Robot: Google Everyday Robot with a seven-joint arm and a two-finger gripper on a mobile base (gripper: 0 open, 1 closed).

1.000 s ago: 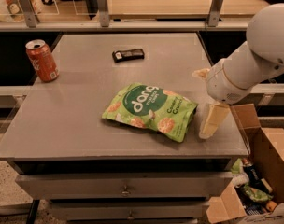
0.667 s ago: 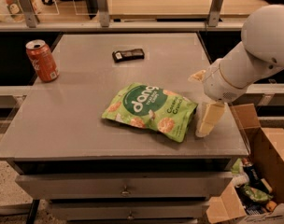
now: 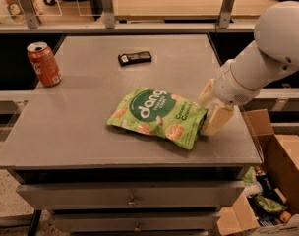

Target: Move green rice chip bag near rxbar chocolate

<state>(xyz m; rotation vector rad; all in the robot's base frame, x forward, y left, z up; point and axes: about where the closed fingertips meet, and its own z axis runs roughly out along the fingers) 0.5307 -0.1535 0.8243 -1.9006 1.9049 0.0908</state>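
The green rice chip bag [image 3: 157, 116] lies flat near the table's front middle, its "dang" lettering facing up. The rxbar chocolate [image 3: 134, 58], a small black bar, lies further back on the table, well apart from the bag. My gripper [image 3: 209, 107] is at the bag's right edge, low over the table. Its two cream fingers [image 3: 216, 121] are spread, one beyond and one in front of the bag's right end. The bag rests on the table.
An orange-red soda can [image 3: 44, 64] stands at the table's [image 3: 80, 132] left edge. An open cardboard box [image 3: 272, 181] with clutter sits on the floor to the right. A rail with posts runs along the back.
My gripper has moved left, from a little right of the bag up to its right edge. The bag, bar and can have not moved.
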